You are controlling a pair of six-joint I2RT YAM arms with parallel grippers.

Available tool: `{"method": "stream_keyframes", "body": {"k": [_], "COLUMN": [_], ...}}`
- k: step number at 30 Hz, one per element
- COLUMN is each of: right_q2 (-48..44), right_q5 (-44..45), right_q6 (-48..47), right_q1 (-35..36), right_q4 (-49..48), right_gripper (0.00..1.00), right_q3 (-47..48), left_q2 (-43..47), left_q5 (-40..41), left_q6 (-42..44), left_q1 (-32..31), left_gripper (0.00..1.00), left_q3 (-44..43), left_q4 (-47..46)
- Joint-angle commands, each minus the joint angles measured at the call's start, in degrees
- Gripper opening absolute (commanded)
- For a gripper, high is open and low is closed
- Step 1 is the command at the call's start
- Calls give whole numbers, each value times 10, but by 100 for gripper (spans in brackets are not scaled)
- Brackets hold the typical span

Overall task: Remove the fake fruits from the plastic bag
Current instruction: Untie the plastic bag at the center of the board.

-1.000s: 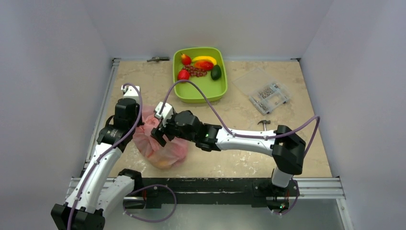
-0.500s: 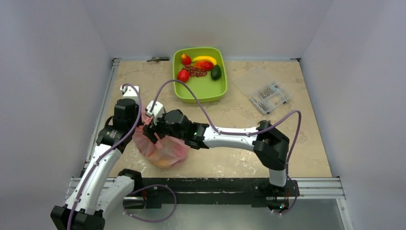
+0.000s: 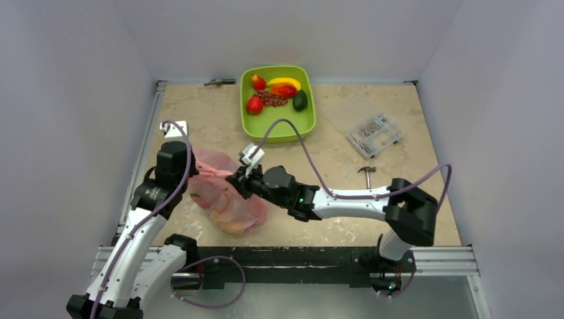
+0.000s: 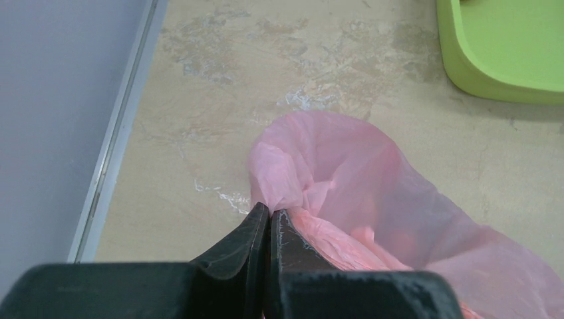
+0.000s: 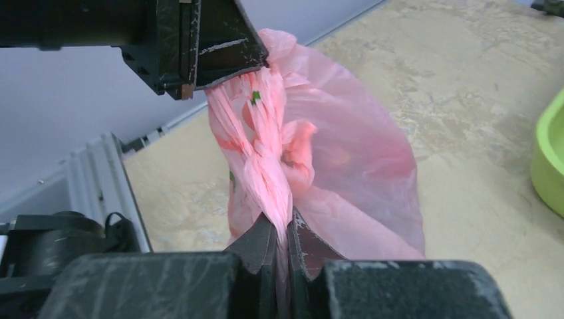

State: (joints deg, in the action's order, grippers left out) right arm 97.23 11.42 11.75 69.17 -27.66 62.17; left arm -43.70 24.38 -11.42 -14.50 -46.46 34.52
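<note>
The pink plastic bag (image 3: 229,203) lies on the table at the near left, stretched between both grippers. My left gripper (image 4: 271,211) is shut on a bunched edge of the plastic bag (image 4: 372,193). My right gripper (image 5: 282,222) is shut on a twisted strand of the plastic bag (image 5: 359,166), facing the left gripper's fingers (image 5: 226,50). Fake fruits show dimly through the plastic as orange and yellow shapes (image 3: 229,224). More fake fruits lie in the green tray (image 3: 292,123): red ones (image 3: 255,104) and a grape bunch (image 3: 271,98).
A banana (image 3: 284,81) and a dark avocado (image 3: 300,100) also lie in the tray. A clear box of small metal parts (image 3: 369,129) sits at the right, a small hammer (image 3: 366,171) near it. A metal rail (image 3: 143,146) runs along the left edge.
My right gripper has gone from open to shut on the bag and pulled it rightward. The bag is now stretched out between the two grippers; the left gripper kept its grip.
</note>
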Motion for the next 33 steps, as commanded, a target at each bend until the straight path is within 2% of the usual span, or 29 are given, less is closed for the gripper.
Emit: {"method": "stream_keyframes", "body": {"k": [1,4,6,13,14,16,18,20,23,28,30,33], "right_q2": [-97,-120,-108,-80,-82,-87,-87,-85,-83,-84,-85,-91], "right_q5": [95,92,74,43,40,29,9,0,-9,-23,-22,-21], "right_q6": [96,150,152,129,128,121,113,104,103,102,102,101], "right_q1": [-1,-2,-2,-2,-2,-2,-2,-2,-2,-2,-2,-2], "right_q4": [-88,-144,-164,-70,-68,-63,-59,-42,-23,-20,-16,-12], "right_gripper": [0,0,0,0,0,0,0,0,0,0,0,0], "right_q3": [-133,-200,-209,-132,-133,-133,-131,-122,-112,-111,-107,-105], "left_q2": [22,46,63,106,111,115,122,124,98,-39,-75,-67], "left_q5": [193,203,189,60,42,11,-26,-60,-130,-214,-235,-229], "left_q6": [-5,-4,0,17,20,28,46,53,67,92,97,98], "left_q1": [14,14,14,12,12,9,7,7,7,8,6,2], "left_gripper": [0,0,0,0,4,33,56,67,76,78,80,82], "left_q3": [-8,0,7,28,30,31,38,39,16,-72,-68,-24], "left_q4": [-11,-20,-29,-64,-67,-71,-85,-94,-89,-2,0,-29]}}
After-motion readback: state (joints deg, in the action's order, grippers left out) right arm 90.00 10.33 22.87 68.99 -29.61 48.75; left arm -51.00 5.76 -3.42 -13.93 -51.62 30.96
